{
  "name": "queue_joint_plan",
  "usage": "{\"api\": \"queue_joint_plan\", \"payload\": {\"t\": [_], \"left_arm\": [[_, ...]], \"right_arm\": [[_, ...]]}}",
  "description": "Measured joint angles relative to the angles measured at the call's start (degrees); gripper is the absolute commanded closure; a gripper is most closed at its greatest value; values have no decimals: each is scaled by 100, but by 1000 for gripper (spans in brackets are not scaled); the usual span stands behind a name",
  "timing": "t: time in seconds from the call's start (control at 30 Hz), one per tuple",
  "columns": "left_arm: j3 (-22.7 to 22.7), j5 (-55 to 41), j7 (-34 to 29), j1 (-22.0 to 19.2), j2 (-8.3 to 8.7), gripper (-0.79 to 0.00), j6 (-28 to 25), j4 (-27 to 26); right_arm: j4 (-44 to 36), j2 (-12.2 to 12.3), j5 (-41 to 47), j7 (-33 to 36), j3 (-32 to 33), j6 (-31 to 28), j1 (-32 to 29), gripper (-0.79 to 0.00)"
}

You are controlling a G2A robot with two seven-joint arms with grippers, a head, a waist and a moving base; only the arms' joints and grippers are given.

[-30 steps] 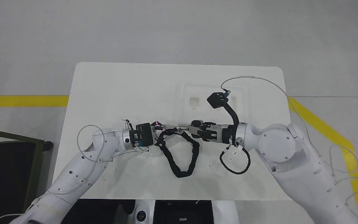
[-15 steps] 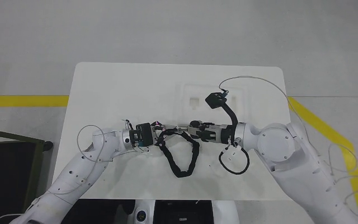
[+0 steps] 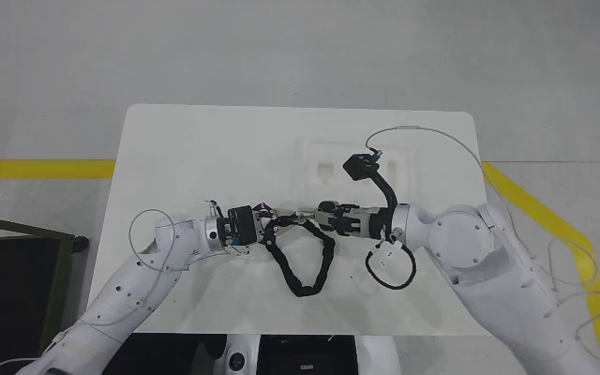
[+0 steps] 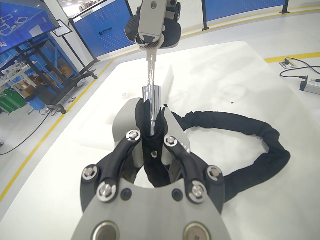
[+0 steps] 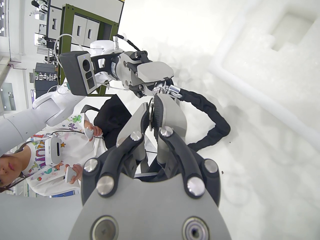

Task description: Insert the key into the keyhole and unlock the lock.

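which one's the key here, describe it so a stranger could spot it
On the white table, two grippers meet beside a black fabric-sleeved chain loop. The thin silver metal key bridges them: the right gripper pinches its knurled head, and its blade tip meets the chrome lock cylinder in the left gripper.

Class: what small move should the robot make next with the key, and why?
Probably push the key straight along its blade with the right gripper: its tip is at the mouth of the lock cylinder, clamped in the left gripper, but most of the blade is outside.
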Motion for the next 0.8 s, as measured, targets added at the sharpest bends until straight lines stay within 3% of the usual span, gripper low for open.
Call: {"api": "queue_joint_plan", "payload": {"t": [0.8], "left_arm": [[0, 0, 0, 0, 0, 0, 0, 0]], "right_arm": [[666, -78, 456, -1, -102, -280, 153, 0]]}}
